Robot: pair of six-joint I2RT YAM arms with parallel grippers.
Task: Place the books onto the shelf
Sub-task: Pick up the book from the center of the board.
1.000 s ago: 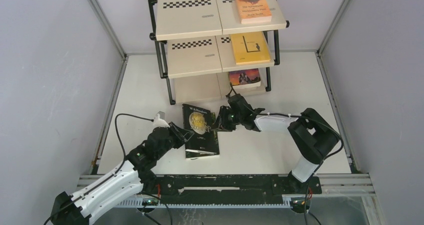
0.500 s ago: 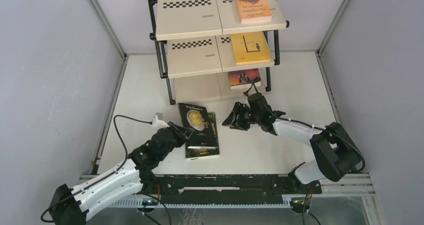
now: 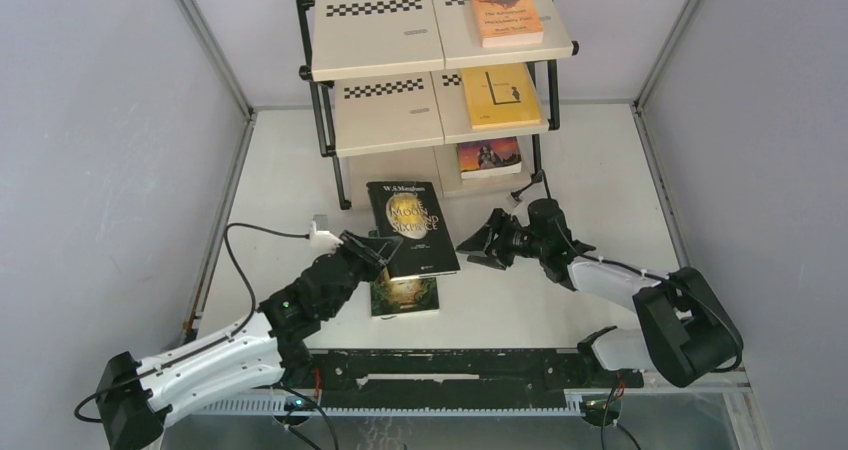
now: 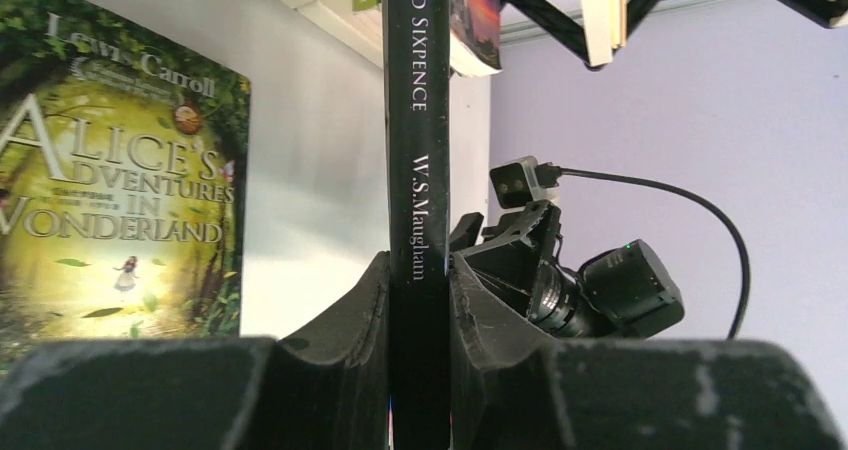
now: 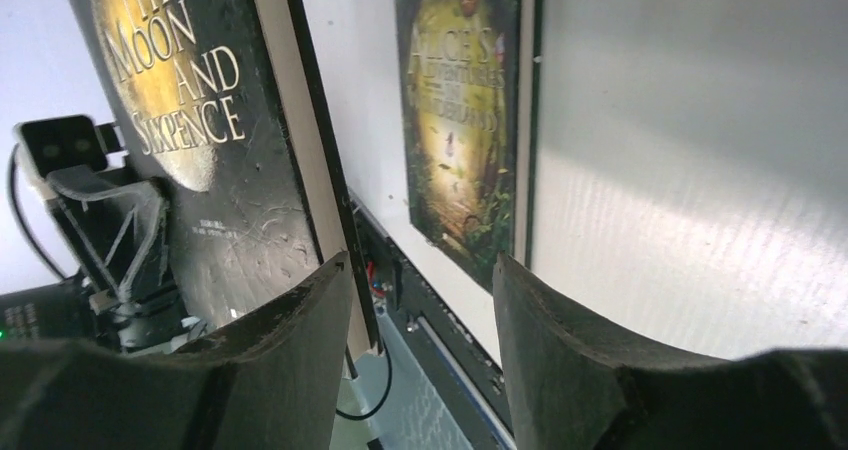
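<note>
Centre of the top view: black book [image 3: 412, 228], "The Moon and Sixpence", cover up, tilted, held off the table [image 3: 280, 170]. Clamped at its lower-left edge in the left gripper [image 3: 382, 250], jaws pressed tight against both sides of the spine, which runs upright through mid-frame in the left wrist view. Just below, flat on the table: green book [image 3: 405, 297], top part hidden under the black one. Right of centre: right gripper [image 3: 475, 250], fingers apart with nothing between them, near the black book's right edge, not touching it. Top centre: shelf [image 3: 385, 32]. On its right half, orange book [image 3: 505, 12] on the top tier, yellow book [image 3: 498, 95] on the middle tier, dusk-coloured book [image 3: 489, 157] on the bottom tier.
</note>
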